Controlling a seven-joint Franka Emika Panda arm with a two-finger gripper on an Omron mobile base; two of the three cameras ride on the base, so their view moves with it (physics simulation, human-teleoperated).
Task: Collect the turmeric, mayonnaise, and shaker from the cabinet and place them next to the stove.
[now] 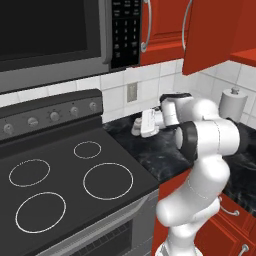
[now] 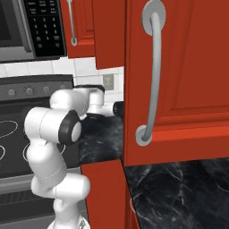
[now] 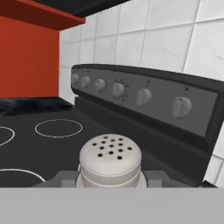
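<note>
A paper-towel roll (image 1: pixel 233 104) stands on the black marble counter (image 1: pixel 150 155) beside the stove (image 1: pixel 65 175).

One stove (image 1: pixel 65 165) with four ring burners (image 1: pixel 108 181), one shaker (image 3: pixel 110 159), one microwave (image 1: pixel 55 35).

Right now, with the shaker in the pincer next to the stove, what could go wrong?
1. The pincer grips the shaker high, just below its cap; letting go above the black counter could tip it.
2. The shaker sits close to the stove; a drift that way may land it on the glass top rather than beside it.
3. The open cabinet door hangs over the counter; a high retreat might clip it.
</note>
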